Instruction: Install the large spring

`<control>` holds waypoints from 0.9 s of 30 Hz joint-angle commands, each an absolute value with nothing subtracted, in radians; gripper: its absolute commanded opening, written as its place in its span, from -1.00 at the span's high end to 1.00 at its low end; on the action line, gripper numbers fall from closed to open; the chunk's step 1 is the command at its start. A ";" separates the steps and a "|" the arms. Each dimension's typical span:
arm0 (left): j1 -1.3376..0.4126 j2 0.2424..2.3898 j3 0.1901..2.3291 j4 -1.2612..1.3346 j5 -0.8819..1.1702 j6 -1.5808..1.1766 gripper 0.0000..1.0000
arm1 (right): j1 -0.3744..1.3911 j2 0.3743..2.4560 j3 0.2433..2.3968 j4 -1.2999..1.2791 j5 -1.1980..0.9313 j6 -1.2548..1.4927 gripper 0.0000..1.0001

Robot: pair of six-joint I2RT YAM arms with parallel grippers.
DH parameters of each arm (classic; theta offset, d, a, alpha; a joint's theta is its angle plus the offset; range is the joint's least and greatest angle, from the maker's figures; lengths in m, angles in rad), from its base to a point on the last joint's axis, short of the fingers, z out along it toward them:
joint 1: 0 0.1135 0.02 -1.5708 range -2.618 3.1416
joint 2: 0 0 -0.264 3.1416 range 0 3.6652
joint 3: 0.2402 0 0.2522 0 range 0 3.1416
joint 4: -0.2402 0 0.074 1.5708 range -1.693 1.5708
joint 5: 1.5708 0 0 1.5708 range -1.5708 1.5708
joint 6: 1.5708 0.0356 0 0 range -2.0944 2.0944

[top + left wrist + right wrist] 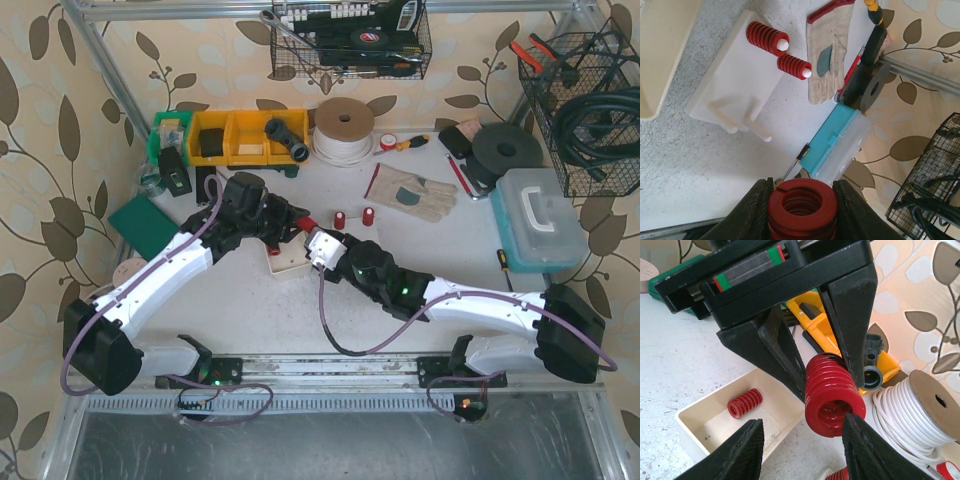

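From above, the left gripper (292, 222) and right gripper (318, 243) met over a cream tray (285, 268).

The left wrist camera showed the large spring (801, 205) clamped between the left fingers (752, 210). Beyond lay a white base (740, 85) with 2 small springs (767, 39) on pegs and 2 bare pegs (757, 129).

In the right wrist view, the right fingers (740, 450) were spread apart, empty, just below the held spring. 1 loose spring (745, 402) lay in the tray.

From above, we find the tray (285, 262) at centre, a small spring (745, 402) in it. The large spring (801, 205) sits between the fingers of the left gripper (801, 186), at the tray's 12 o'clock. The peg board (740, 80) lies at the tray's 2 o'clock, the glove (412, 193) at the board's 2 o'clock, and the cord spool (343, 125) at the board's 12 o'clock.
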State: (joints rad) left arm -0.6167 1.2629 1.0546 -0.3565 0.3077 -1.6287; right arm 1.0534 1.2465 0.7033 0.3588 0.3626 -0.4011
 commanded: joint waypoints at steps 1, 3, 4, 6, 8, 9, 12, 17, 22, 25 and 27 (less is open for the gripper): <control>-0.626 1.219 1.090 -0.341 0.322 -1.620 1.00 | 1.047 1.252 0.741 0.356 0.363 -0.384 0.08; -0.626 1.220 1.089 -0.341 0.322 -1.621 1.00 | 1.047 1.248 0.743 0.356 0.364 -0.388 0.08; -0.626 1.222 1.089 -0.341 0.322 -1.621 1.00 | 1.046 1.246 0.745 0.354 0.365 -0.388 0.08; -0.626 1.223 1.089 -0.338 0.322 -1.621 1.00 | 1.044 1.245 0.748 0.354 0.371 -0.393 0.08; -0.627 1.223 1.089 -0.340 0.317 -1.616 1.00 | 1.043 1.245 0.750 0.351 0.386 -0.401 0.08; -0.627 1.223 1.089 -0.346 0.315 -1.615 1.00 | 1.042 1.239 0.749 0.347 0.390 -0.405 0.08; -0.626 1.229 1.087 -0.349 0.316 -1.612 1.00 | 1.038 1.215 0.729 0.349 0.394 -0.401 0.08; -0.626 1.216 1.075 -0.363 0.308 -1.603 1.00 | 1.027 1.187 0.714 0.337 0.398 -0.389 0.08; -0.626 1.215 1.073 -0.363 0.307 -1.602 1.00 | 1.021 1.158 0.697 0.336 0.392 -0.373 0.08; -0.626 1.214 1.073 -0.365 0.306 -1.601 1.00 | 1.021 1.156 0.691 0.346 0.388 -0.367 0.08; -0.626 1.209 1.069 -0.363 0.303 -1.602 1.00 | 1.021 1.155 0.690 0.350 0.386 -0.365 0.07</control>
